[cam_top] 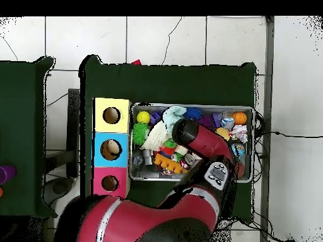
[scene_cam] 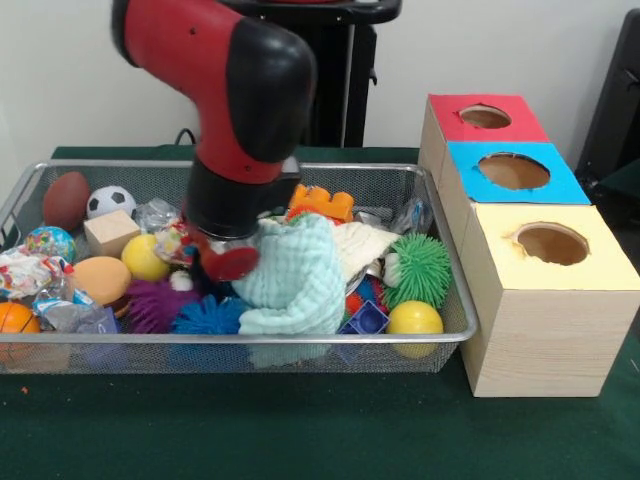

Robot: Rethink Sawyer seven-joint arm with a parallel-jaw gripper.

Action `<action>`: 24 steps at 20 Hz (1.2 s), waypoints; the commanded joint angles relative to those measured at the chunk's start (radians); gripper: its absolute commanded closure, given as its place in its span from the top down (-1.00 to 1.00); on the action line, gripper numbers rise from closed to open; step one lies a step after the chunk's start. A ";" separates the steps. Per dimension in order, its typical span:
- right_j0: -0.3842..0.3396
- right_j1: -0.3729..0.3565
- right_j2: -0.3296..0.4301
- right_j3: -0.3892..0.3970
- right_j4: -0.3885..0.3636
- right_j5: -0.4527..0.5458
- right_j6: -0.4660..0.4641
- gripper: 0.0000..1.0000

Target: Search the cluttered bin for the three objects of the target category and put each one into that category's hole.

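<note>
Front view: arm head (scene_cam: pixel 228 215) lowered into wire bin (scene_cam: pixel 440 335), beside mint cloth (scene_cam: pixel 290 285); pincer partly visible, open. Search step judged underway; target category unknown.

Overhead view: cloth seen mid-bin; three holed boxes (cam_top: pixel 111 151) set touching bin. Next: target must be exposed, gripped.

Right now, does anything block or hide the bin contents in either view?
Front view: the arm covers the bin's middle, with the gripper partly visible below its wrist. Overhead view: the arm crosses the bin, hiding toys beneath it.
</note>
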 commanded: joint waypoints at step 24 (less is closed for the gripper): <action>-0.819 -0.163 0.690 -0.055 -0.918 0.212 -0.647 1.00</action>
